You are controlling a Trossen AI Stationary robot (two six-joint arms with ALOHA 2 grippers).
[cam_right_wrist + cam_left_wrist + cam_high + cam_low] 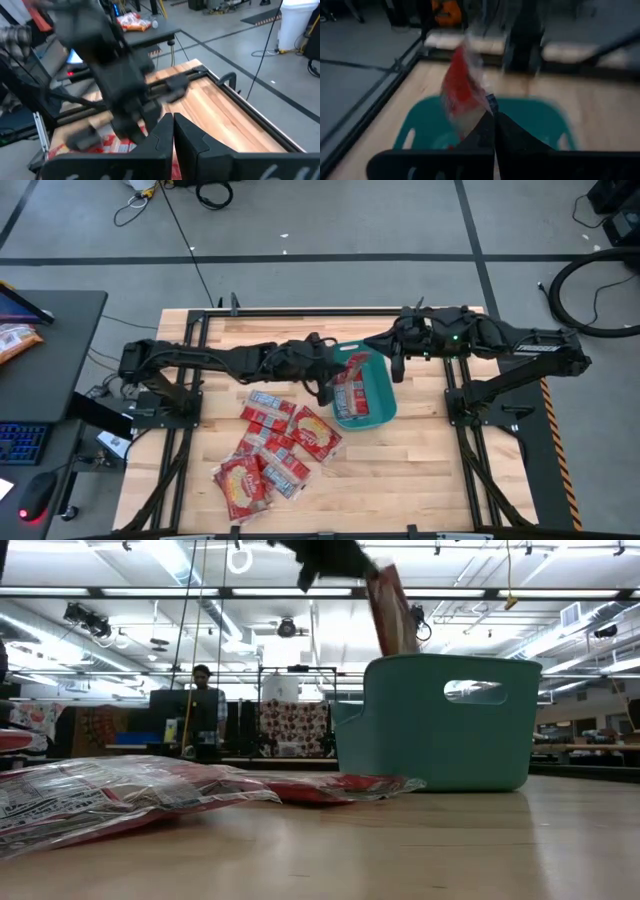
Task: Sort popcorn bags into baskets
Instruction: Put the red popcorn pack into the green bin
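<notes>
Pinching a popcorn bag [352, 372] over the basket [378, 408], the left gripper [330, 383] should lower before releasing, while the right gripper [398, 363], fingers pressed together, waits at the basket's twelve o'clock.

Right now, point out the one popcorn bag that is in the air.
The popcorn bag held upright over the teal basket by the left gripper; one other bag lies in the basket, and the rest lie flat on the table.

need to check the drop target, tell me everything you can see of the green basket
The basket is a teal-green tub that looks like smooth plastic, oblong with rounded corners and an oval handle cutout in one end wall. It stands upright on the wooden table, right of the loose pile of popcorn bags. One flat bag lies against its base. The left gripper holds a red bag upright above its opening.
</notes>
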